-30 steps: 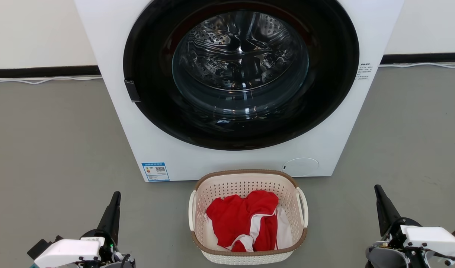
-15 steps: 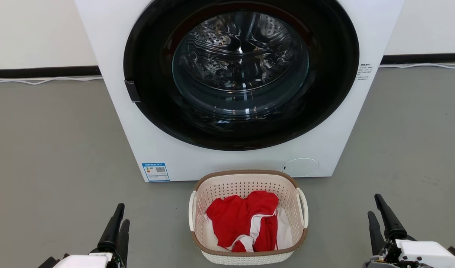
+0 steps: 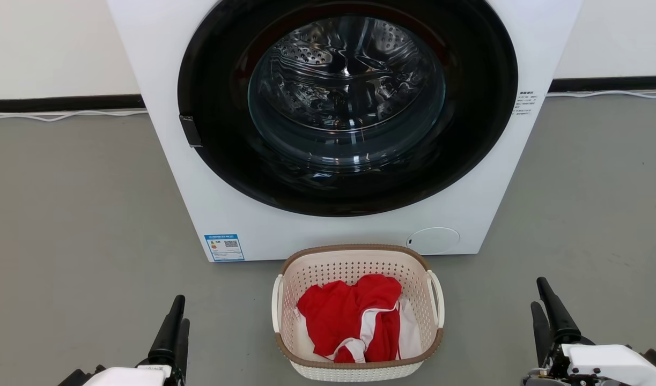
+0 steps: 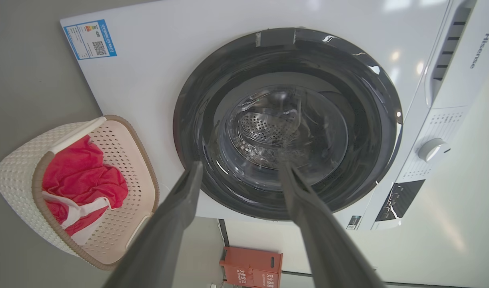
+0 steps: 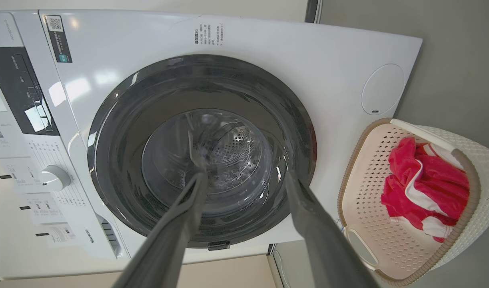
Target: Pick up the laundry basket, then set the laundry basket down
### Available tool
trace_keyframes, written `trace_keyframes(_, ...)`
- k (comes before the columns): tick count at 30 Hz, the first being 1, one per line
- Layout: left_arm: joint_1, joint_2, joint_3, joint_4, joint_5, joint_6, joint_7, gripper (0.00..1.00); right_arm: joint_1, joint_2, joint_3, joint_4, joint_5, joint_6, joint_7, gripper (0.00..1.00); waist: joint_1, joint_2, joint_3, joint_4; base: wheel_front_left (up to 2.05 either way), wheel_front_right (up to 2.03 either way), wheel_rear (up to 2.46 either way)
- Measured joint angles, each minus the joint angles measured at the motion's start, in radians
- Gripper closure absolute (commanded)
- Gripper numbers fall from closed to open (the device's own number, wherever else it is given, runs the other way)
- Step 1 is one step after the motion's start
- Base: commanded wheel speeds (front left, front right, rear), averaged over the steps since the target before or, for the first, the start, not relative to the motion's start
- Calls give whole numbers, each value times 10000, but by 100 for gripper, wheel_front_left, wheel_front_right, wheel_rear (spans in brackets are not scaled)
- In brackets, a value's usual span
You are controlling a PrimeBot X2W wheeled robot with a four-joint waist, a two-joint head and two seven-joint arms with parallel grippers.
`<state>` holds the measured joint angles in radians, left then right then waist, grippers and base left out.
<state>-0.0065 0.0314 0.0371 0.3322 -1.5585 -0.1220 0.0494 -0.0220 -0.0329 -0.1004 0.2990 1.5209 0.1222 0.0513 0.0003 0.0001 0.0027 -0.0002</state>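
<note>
On the floor (image 3: pixel 81 214) just in front of the washing machine (image 3: pixel 199 177) sits the laundry basket (image 3: pixel 354 372), red and white clothes (image 3: pixel 349 316) inside. Left pincer (image 3: pixel 181 313) and right pincer (image 3: pixel 538 295) hang either side, fingers apart, gripping nothing.

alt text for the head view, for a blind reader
A cream laundry basket holding red and white clothes sits on the grey floor before a white front-loading washing machine. The left gripper and right gripper rise from the bottom corners, touching nothing.
</note>
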Motion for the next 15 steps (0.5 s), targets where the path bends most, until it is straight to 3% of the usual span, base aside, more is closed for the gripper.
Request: trace_keyframes(15, 0, 8, -190, 146, 1338, 36, -426, 0, 4, -29, 31, -173, -2485, 0, -430, 0, -1, 0, -41, -24, 0, 0, 0)
